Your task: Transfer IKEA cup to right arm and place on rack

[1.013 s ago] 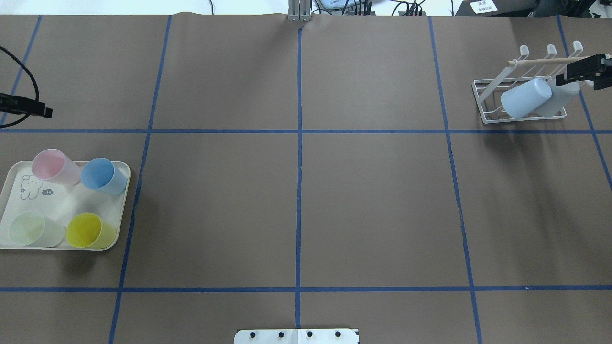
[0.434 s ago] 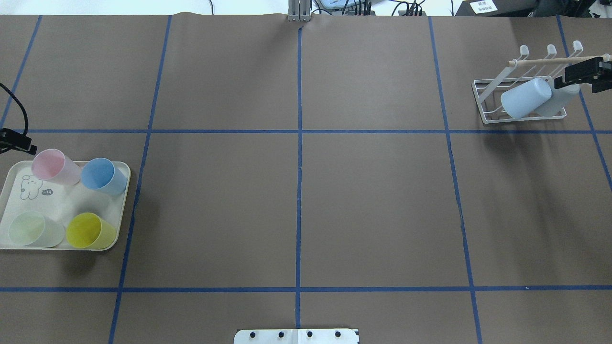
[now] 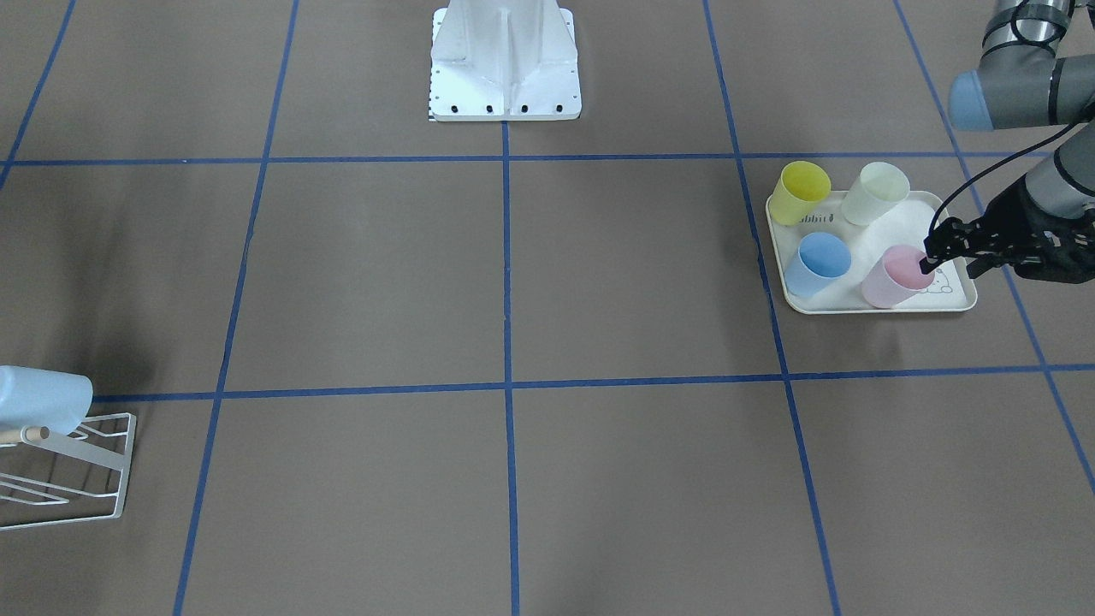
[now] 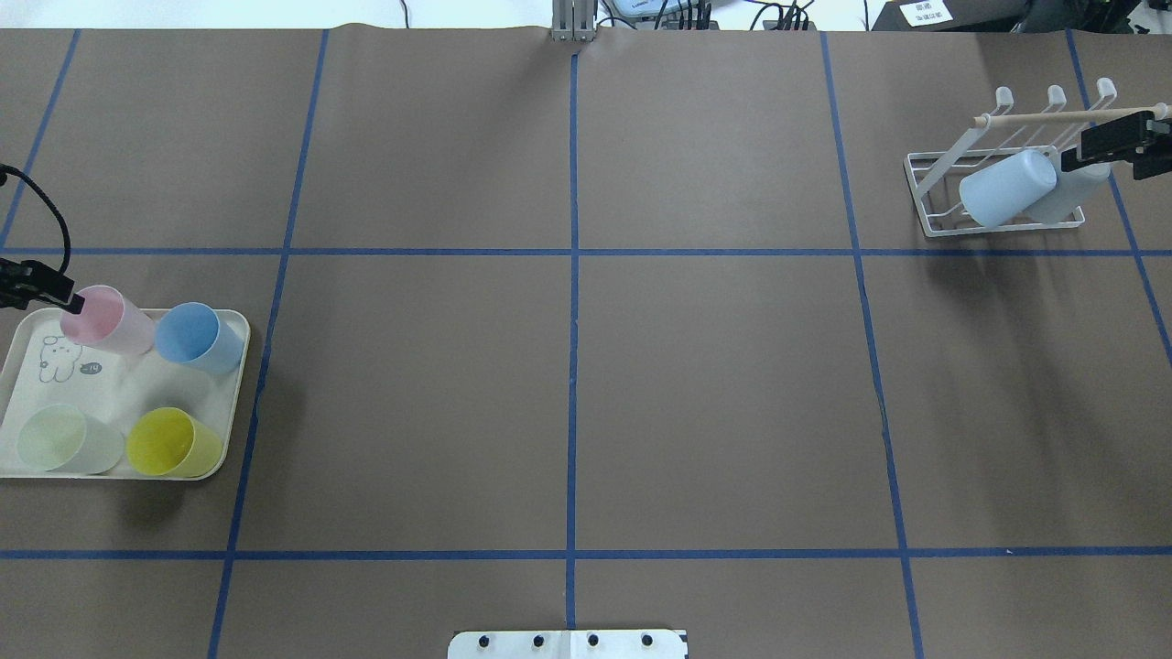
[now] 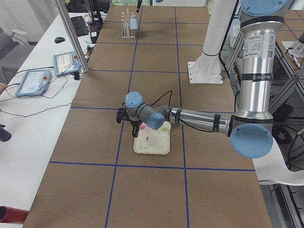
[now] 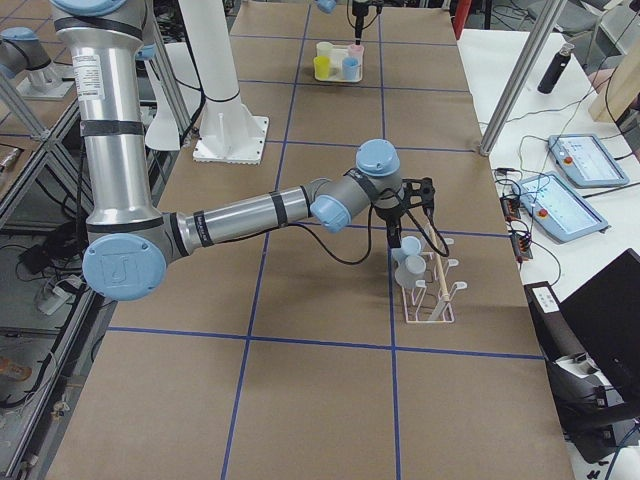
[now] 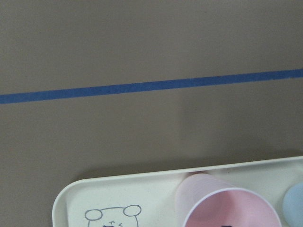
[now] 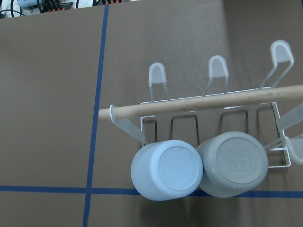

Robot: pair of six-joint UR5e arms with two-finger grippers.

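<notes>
- Judging by the rack (image 8: 199, 105), just below the right claw (image 4: 1090, 151), part of the work seems done. A light blue cup (image 8: 166, 170) and a grey cup (image 8: 233, 164) rest on it, tilted, bottoms up and touching, with the grey one nearer this claw.
- Under the left claw (image 3: 932, 259) lies the tray (image 4: 55, 384), holding four cups.
- Closest to that claw is the pink cup (image 4: 101, 318), which I think is the next to go. The claw tip is at its rim, and the cup stands on the tray.
- Both claws are open.
- For this cup the grasp, the hand-over and the placing all remain.
</notes>
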